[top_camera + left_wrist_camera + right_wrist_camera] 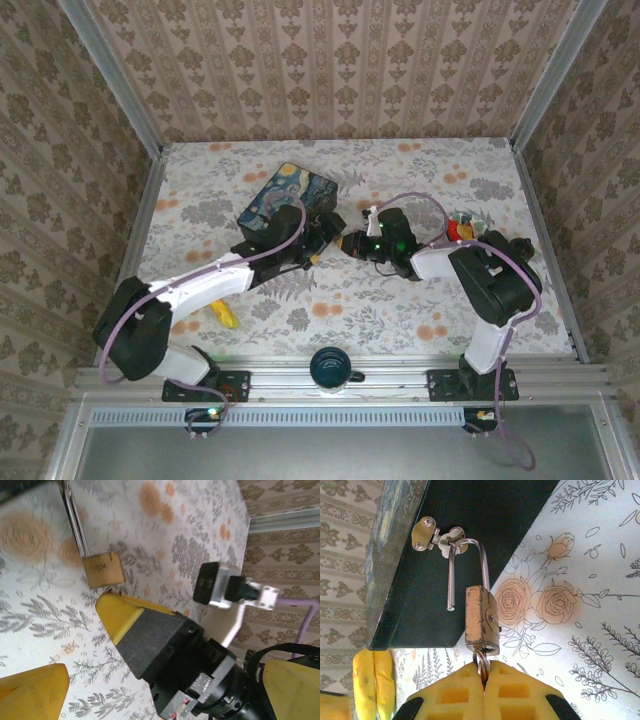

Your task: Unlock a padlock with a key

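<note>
- The turning step looks finished: the padlock (481, 617) hangs with its short shackle leg free of the body.
- The right gripper (484, 680) is pinched tight on the key (481, 661), which sits in the lock's underside.
- The padlock is at that gripper's twelve o'clock, hooked on the box (485, 530) by its latch (437, 535).
- The left gripper (322, 235) gapes wide and empty nearby.
- Next, I judge, comes unhooking the shackle gently.

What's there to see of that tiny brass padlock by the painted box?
The padlock is a tiny, scuffed brass block with a thin silvery shackle. It is unlocked: one shackle leg stands free of the body, while the loop hooks through the latch on the dark side of the box. The body lies over the flowered table. At its base, the right gripper has its yellow jaws shut on what looks like the key.
</note>
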